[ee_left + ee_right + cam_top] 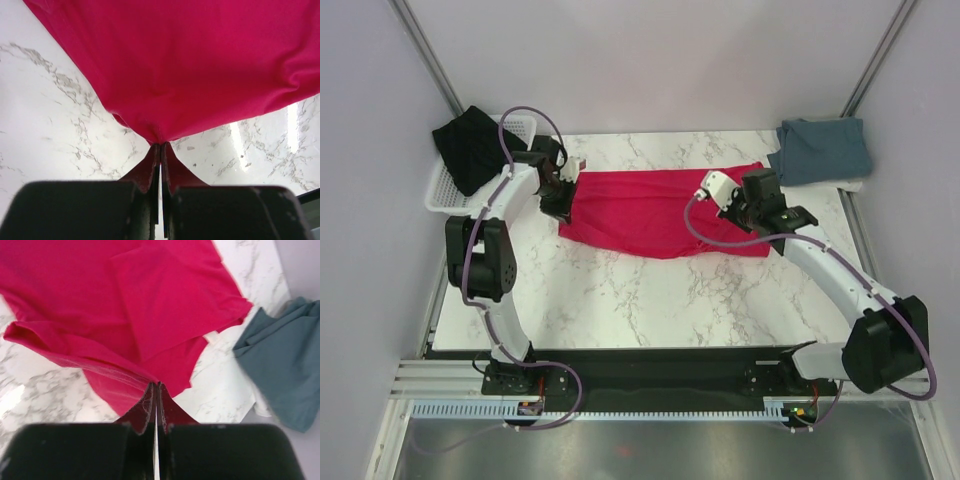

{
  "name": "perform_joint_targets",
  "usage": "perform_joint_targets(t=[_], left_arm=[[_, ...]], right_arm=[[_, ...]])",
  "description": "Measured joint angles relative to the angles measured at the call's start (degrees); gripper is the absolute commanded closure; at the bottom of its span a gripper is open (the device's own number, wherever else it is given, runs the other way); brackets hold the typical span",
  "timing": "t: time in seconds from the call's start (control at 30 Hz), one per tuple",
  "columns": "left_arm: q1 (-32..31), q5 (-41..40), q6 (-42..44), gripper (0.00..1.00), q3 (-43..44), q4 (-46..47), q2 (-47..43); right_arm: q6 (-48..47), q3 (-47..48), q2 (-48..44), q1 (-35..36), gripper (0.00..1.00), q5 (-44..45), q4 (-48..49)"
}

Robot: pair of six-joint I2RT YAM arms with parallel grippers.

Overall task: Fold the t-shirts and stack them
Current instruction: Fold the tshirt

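The crimson red t-shirt (650,210) lies stretched across the middle of the marble table. My left gripper (560,198) is shut on its left edge; the left wrist view shows the red cloth (190,65) pinched at the fingertips. My right gripper (738,215) is shut on its right edge, with red cloth (125,315) pinched at the tips and a fold hanging lifted. The blue-grey t-shirt (823,150) lies bunched at the back right corner and shows in the right wrist view (285,360). The black t-shirt (470,145) drapes over the basket at the back left.
A white wire basket (445,190) stands at the table's back left edge, under the black shirt. Grey walls and metal posts close in the back and sides. The marble table (650,300) extends toward the arm bases.
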Motion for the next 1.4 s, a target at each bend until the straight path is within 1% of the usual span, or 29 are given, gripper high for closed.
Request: perform_joint_targets(t=[0.3, 0.4, 0.67, 0.7, 0.73, 0.77, 0.8, 0.83, 0.87, 0.97, 1.03, 1.1, 1.23, 1.3, 1.4], left_arm=[[0.94, 1.68, 0.35, 0.98, 15.08, -4.72, 9.33], [1.9, 1.68, 0.46, 0.98, 22.25, -5.51, 13.16], [4.07, 0.81, 0.48, 0.98, 36.52, -6.14, 23.02], [4.15, 0.24, 0.48, 0.96, 37.81, -5.95, 24.48], [4.17, -0.35, 0.48, 0.89, 38.71, -5.75, 25.79], [4.17, -0.66, 0.52, 0.66, 39.15, -5.55, 26.75], [4.15, -1.4, 0.87, 0.56, 39.32, -5.29, 27.78], [4.15, -2.03, 0.9, 0.51, 39.32, -5.16, 28.68], [4.11, -2.38, 0.81, 0.46, 39.32, -5.2, 29.46], [4.0, -3.61, 0.79, 0.42, 39.28, -5.2, 30.49], [4.0, -3.98, 0.79, 0.41, 39.15, -5.07, 30.29], [4.0, -4.5, 0.76, 0.41, 38.1, -4.61, 28.85], [4.0, -4.15, 0.72, 0.41, 33.66, -4.35, 22.95], [4.0, -2.86, 0.68, 0.41, 30.77, -4.09, 19.26], [3.96, -0.22, 0.66, 0.43, 26.8, -3.34, 15.34]], right_arm=[[-0.13, 15.8, 14.45, -6.62, 1.0, 0.72, 3.98], [0.07, 21.31, 19.58, -8.55, 1.0, 0.79, 5.62], [0.28, 33.77, 33.11, -10.54, 1.0, 0.87, 8.83], [0.33, 35.15, 35.06, -10.51, 1.0, 0.87, 9.18], [0.42, 36.81, 37.11, -10.51, 0.96, 0.9, 9.27], [0.57, 38.42, 39.39, -10.51, 0.9, 0.96, 9.6], [0.79, 40.17, 41.68, -10.51, 0.82, 1.22, 9.81], [1.14, 42.29, 44.22, -10.47, 0.72, 1.92, 9.86], [1.64, 44.24, 46.64, -10.4, 0.68, 2.97, 10.03], [3.15, 48.11, 51.39, -10.29, 0.61, 6.32, 9.99], [4.35, 48.41, 51.84, -10.29, 0.52, 7.82, 9.6], [5.88, 48.48, 50.9, -10.29, 0.5, 9.18, 9.46], [9.68, 46.27, 45.07, -10.34, 0.46, 10.01, 9.14], [12.13, 43.17, 40.04, -10.34, 0.41, 9.81, 8.63], [17.53, 38.16, 33.44, -10.56, 0.39, 7.26, 7.26]])
